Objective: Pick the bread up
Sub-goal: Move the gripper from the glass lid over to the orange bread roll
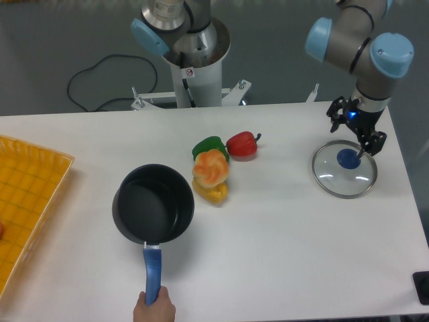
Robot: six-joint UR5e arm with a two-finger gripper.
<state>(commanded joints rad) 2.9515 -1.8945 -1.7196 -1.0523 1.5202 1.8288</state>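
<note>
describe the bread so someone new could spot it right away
Start at the black pot with the blue handle. Just right of its rim sits a cluster of toy food, and the bread is in its middle. Unlike the plain peppers around it, it is orange-tan with cream swirls.

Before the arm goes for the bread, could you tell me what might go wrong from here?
1. The bread sits packed against the green pepper and yellow pepper, so the fingers may nudge or grab a pepper.
2. The gripper hangs right over the glass lid by its blue knob; moving off low could drag it.
3. A person's hand holds the pot handle.
</note>
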